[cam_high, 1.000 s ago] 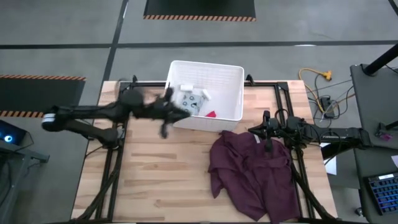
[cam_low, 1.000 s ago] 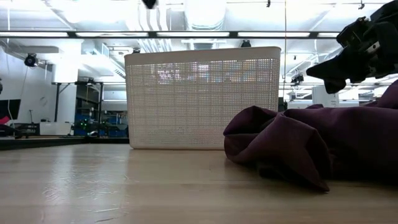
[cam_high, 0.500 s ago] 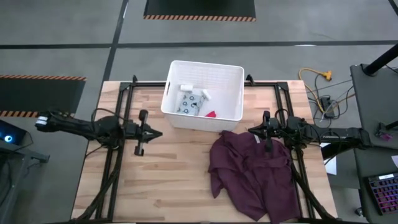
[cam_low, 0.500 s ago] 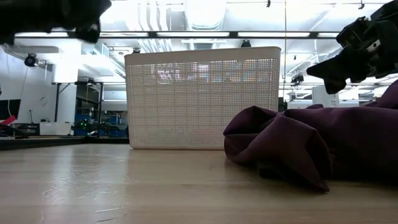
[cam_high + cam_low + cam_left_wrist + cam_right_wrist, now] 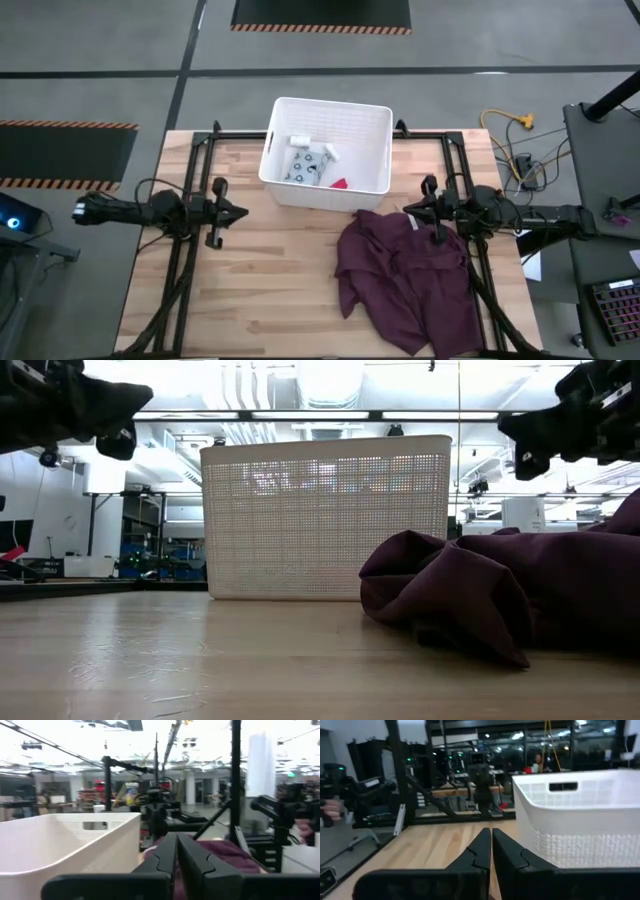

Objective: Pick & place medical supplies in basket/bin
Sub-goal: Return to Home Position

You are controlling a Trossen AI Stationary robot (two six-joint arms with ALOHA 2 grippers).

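The white slotted basket (image 5: 330, 145) stands on its base at the table's far middle. Inside it lie a pale teal dotted packet (image 5: 305, 166), a small white bottle (image 5: 299, 141), a white tube (image 5: 331, 153) and a pink-red piece (image 5: 339, 184). My left gripper (image 5: 237, 212) is shut and empty, held above the table's left part, left of the basket (image 5: 70, 845). My right gripper (image 5: 404, 210) is shut and empty at the right, above the maroon cloth's far edge, near the basket's (image 5: 580, 815) right near corner.
A large maroon cloth (image 5: 400, 275) lies crumpled on the table's right near part, close to the basket's near wall (image 5: 325, 520). Bare wood lies in the left and near-left parts. Cables and other equipment stand beyond the table's right edge.
My left gripper has drawn back from over the basket's left rim toward the table's left edge and come down lower; it now hovers left of the basket. My right gripper has risen slightly. The basket, its items and the cloth have stayed in place.
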